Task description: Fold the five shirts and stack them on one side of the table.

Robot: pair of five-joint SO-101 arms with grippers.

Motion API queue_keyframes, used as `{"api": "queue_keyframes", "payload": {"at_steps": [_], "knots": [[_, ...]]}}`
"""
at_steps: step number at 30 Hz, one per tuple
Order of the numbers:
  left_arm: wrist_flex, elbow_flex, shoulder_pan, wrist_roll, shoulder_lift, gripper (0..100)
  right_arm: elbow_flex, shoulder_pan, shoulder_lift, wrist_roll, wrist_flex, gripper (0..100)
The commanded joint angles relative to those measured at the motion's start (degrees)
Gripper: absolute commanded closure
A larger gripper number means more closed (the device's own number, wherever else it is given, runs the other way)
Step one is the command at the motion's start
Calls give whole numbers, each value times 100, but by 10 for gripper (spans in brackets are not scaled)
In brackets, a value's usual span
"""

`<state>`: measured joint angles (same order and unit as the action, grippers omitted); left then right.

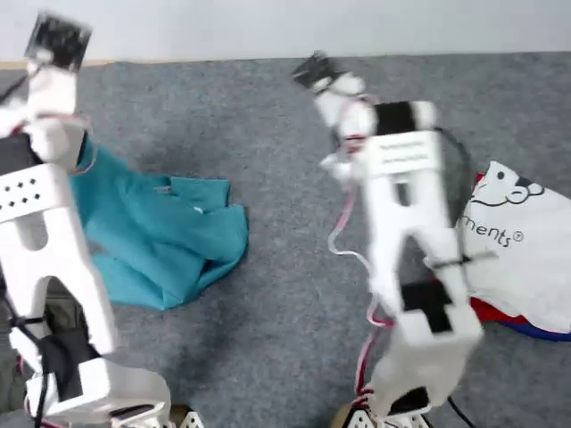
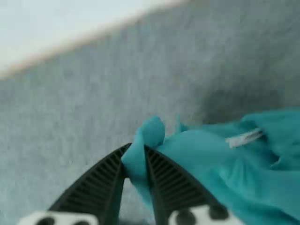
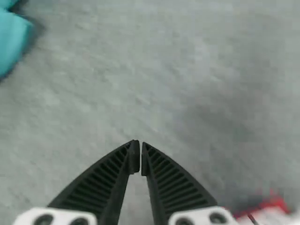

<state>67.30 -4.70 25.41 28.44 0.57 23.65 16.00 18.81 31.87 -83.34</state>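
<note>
One small pinch of cloth is all my left pincer [image 2: 136,151] has: its jaws are clamped on a bunched edge of the crumpled teal cotton shirt [image 2: 211,159], which lies unfolded on the left half of the grey felt-covered tabletop [image 1: 285,178]. With so little fabric in the grip, I judge that a quick pull could slip it free. It could also drag the whole shirt along as a lump instead of spreading it flat, and the bulk lying against the left arm could snag there. My right pincer [image 3: 136,144] is clenched on nothing above bare grey surface, well apart from the teal shirt, so it offers no second hold to tension the cloth. Off to the right, a white printed shirt [image 1: 526,241] lies over a red garment [image 1: 495,314] and a blue garment [image 1: 546,333] in a loose heap at the edge. The red and white cables [image 1: 343,234] of the right arm hang between the two piles and could catch a dragged sleeve
</note>
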Motion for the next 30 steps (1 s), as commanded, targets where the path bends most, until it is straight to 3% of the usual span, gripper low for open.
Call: {"api": "queue_keyframes", "payload": {"at_steps": [1, 6, 15, 22, 27, 30], "knots": [[-730, 857, 387, 202, 132, 996, 308, 655, 497, -448, 347, 894], [-905, 1341, 563, 316, 149, 996, 308, 1411, 963, -1125, 813, 790], [-1037, 1376, 554, 316, 97, 996, 308, 2343, 1516, -1152, 2123, 786], [-1407, 1675, 563, 316, 149, 996, 316, 2369, 2457, -1125, 3055, 786], [-1591, 1895, 563, 325, 149, 996, 1231, 2281, 2967, -1116, 2571, 794], [-1705, 1982, 563, 325, 149, 996, 2013, 2273, 3363, -976, 1982, 901]]}}
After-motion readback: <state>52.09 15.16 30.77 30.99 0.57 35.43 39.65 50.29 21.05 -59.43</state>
